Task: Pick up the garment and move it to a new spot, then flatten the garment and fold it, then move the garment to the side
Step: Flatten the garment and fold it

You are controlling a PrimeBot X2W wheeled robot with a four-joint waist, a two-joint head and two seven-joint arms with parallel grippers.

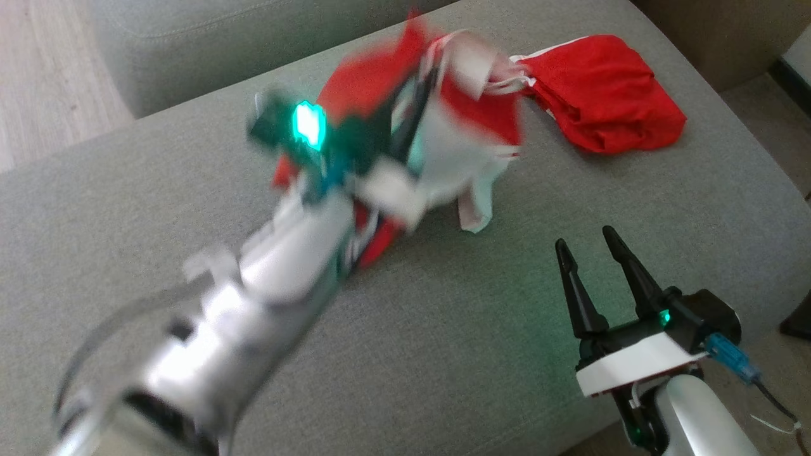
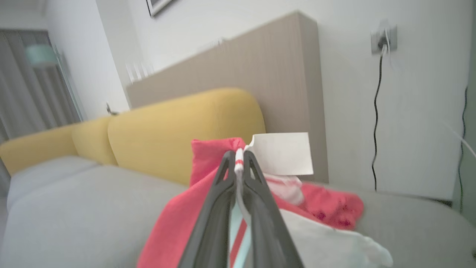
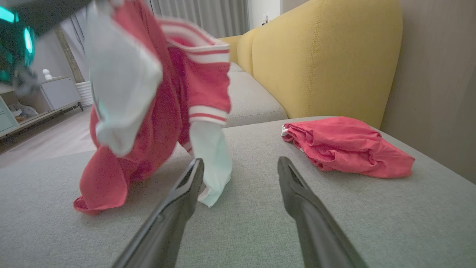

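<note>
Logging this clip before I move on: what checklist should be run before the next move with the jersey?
1. Left gripper shut on the jersey: ok.
2. Jersey hanging wholly off the sofa seat: not ok, its lower end rests on it.
3. Right gripper open and holding nothing: ok.
4. Red bundle lying apart from the jersey: ok.
5. Bare sofa seat in front for a new spot: ok.
6. How much cloth is pinched: cannot tell.
</note>
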